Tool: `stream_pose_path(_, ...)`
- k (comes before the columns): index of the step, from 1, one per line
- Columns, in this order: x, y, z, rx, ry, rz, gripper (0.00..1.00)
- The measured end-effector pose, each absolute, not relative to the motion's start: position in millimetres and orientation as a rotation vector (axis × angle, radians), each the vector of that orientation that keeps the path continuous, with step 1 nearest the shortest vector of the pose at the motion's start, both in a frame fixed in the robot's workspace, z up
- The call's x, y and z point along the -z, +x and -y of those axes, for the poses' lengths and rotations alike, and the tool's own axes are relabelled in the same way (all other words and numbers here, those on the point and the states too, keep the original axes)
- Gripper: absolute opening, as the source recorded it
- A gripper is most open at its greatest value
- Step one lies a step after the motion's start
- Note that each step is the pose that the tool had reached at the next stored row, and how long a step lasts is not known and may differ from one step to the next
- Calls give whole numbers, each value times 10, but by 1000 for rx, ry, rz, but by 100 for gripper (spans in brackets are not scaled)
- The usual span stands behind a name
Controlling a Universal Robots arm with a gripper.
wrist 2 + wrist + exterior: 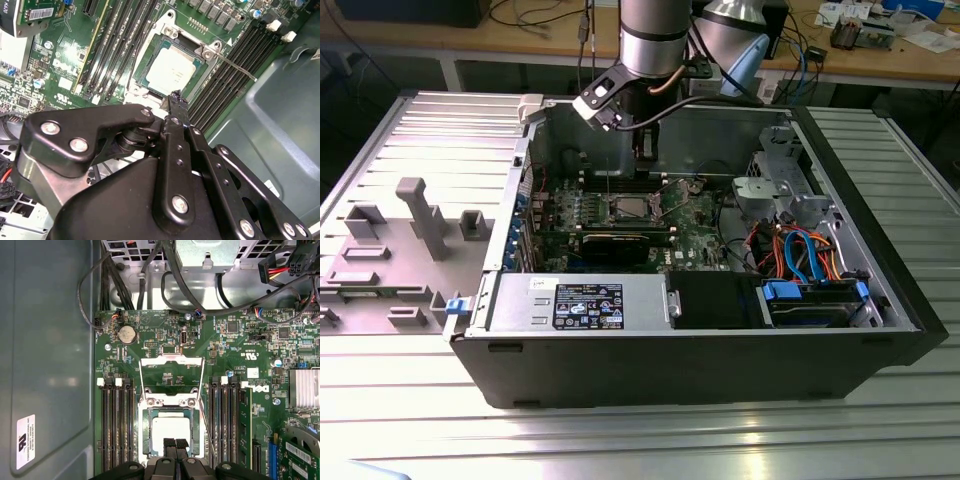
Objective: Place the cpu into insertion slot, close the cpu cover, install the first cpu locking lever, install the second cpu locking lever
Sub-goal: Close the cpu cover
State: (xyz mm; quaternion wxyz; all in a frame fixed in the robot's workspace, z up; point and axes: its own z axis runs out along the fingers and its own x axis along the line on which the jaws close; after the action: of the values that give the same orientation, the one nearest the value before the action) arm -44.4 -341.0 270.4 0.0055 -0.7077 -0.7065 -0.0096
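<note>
Ribbed, silvery metal worktop [410, 420] across the exterior view, with a black steel case [720, 370] lying open on its side at centre and a grey moulded fixture [425, 215] of blocky uprights at the exterior view's left. Smooth grey-and-silver arm [655, 40] hanging from the top centre into the case. Green motherboard [235, 347] inside, studded with small parts, long black memory slots [117, 430] in ranks on both sides of the socket. Square, dull silver cpu [171, 434] flat in the insertion slot [144, 440], metal top up, seated within the silvery rim in both wrist views. Thin, bright cpu cover [172, 359] open, a frame with a square window, tipped back off the chip on its hinge at one edge of the slot, green board visible through the window. Slim wire lever [207, 430] unlatched, slanting along one side of the slot. Black matte end effector [175, 444] raised above the slot, over the cpu; fingers [177, 107] pressed together, nothing between them. Round, shiny coin cell [127, 333] and looping black cables [125, 285] beyond the cover.
</note>
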Motion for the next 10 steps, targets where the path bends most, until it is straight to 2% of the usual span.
stream_pose_path(10, -2704, -409, 3409, 30, -2216, 2211, 11)
